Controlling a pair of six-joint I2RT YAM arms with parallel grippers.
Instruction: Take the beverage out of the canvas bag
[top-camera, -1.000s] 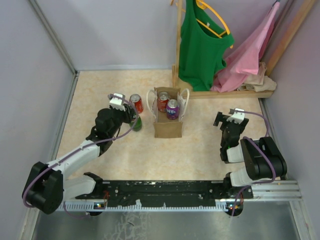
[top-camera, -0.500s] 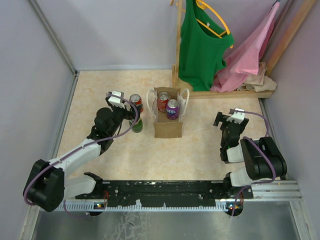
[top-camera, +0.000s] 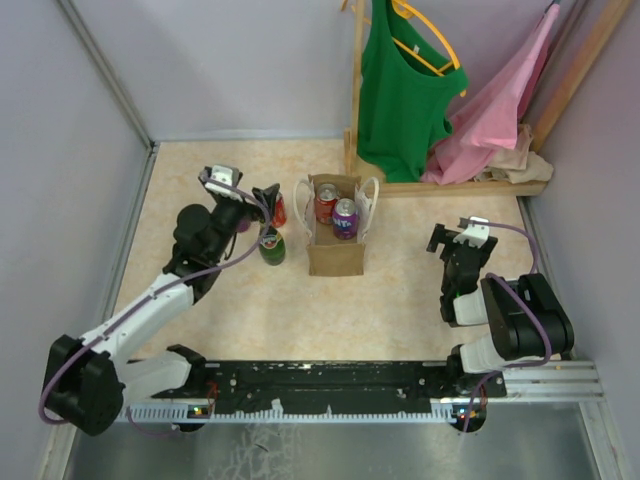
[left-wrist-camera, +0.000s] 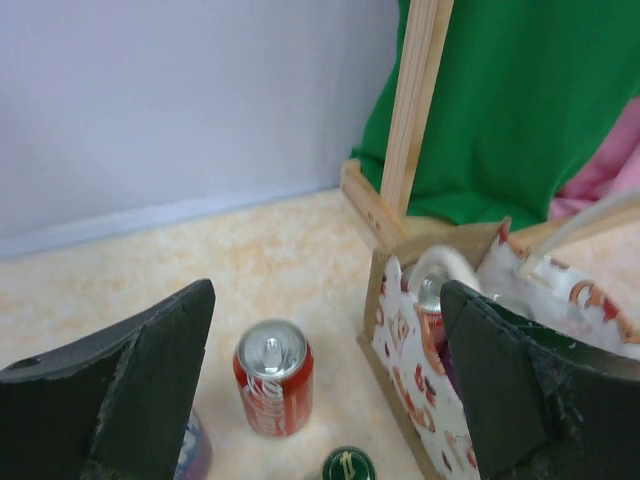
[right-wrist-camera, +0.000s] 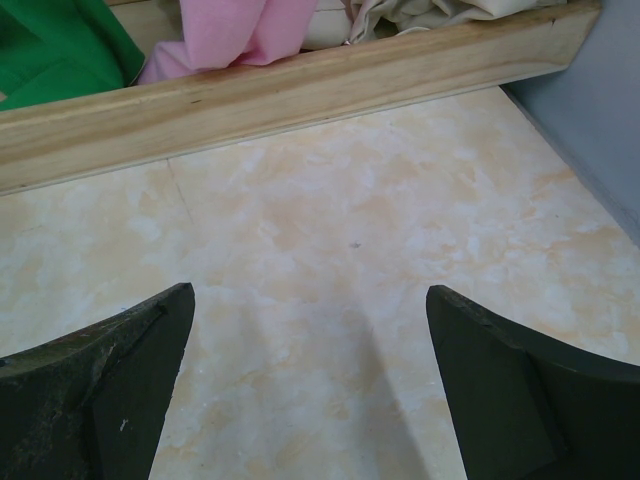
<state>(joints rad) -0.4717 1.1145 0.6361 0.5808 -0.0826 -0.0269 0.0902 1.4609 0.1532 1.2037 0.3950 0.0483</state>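
Note:
The canvas bag (top-camera: 335, 255) stands upright mid-table with white rope handles; a red can (top-camera: 325, 203) and a purple can (top-camera: 345, 218) sit inside it. Left of the bag, a green bottle (top-camera: 271, 245) and a red cola can (left-wrist-camera: 272, 377) stand on the table. My left gripper (top-camera: 262, 200) hovers open above these two, holding nothing. In the left wrist view the bag (left-wrist-camera: 430, 380) is at the right finger, the green bottle's top (left-wrist-camera: 347, 466) at the bottom edge. My right gripper (top-camera: 450, 238) rests open at the right, away from the bag.
A wooden clothes rack (top-camera: 450, 185) with a green top (top-camera: 400, 90) and pink cloth (top-camera: 500, 110) stands behind the bag. Its base rail (right-wrist-camera: 300, 90) lies just ahead of the right gripper (right-wrist-camera: 310, 300). A purplish can (left-wrist-camera: 192, 452) shows by the left finger. Grey walls enclose the table.
The left gripper opened, let go of the green bottle, and rose. The green bottle now stands free by the bag. The right arm has not moved.

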